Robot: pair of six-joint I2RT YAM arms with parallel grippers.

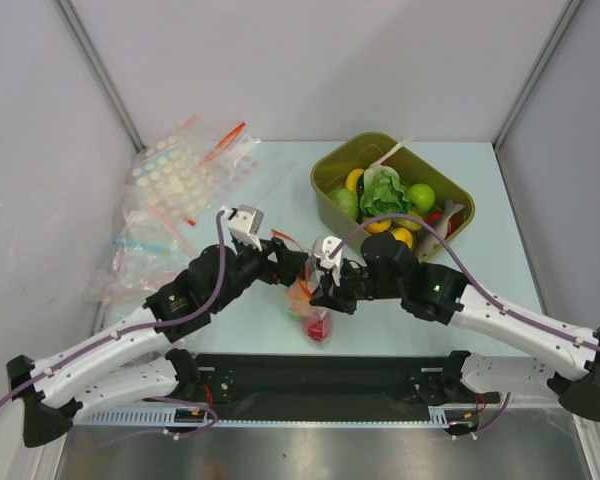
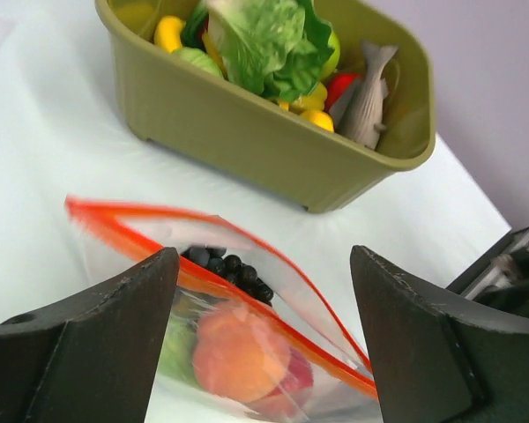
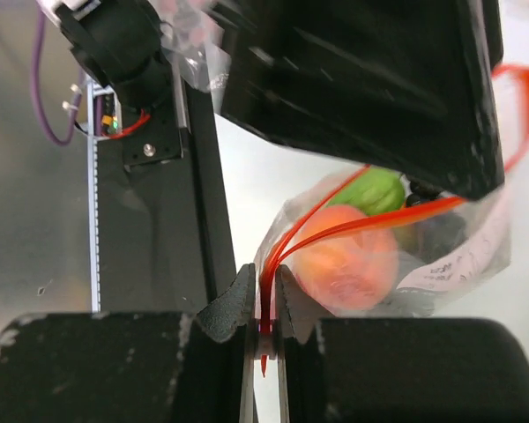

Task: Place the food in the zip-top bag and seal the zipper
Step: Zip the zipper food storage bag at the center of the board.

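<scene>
The zip-top bag [image 1: 311, 310] hangs between my two grippers, just above the table in front of the arms. Inside it are a peach-orange fruit [image 2: 238, 352], a green piece [image 3: 375, 189], a red piece [image 2: 295, 379] and dark grapes [image 2: 234, 264]. Its red-orange zipper [image 2: 141, 231] gapes open along most of its length. My right gripper [image 3: 264, 304] is shut on one end of the zipper [image 3: 388, 220]. My left gripper [image 2: 264, 335] is open wide, with the bag's mouth between its fingers [image 2: 79, 344] and no grip on it.
The olive-green tub [image 1: 321, 185] stands behind the bag and holds lettuce [image 1: 383, 190], yellow and green fruit and a grey fish [image 2: 368, 88]. Clear bags with white dots [image 1: 185, 175] and a blue-strip bag [image 1: 140, 245] lie at the far left.
</scene>
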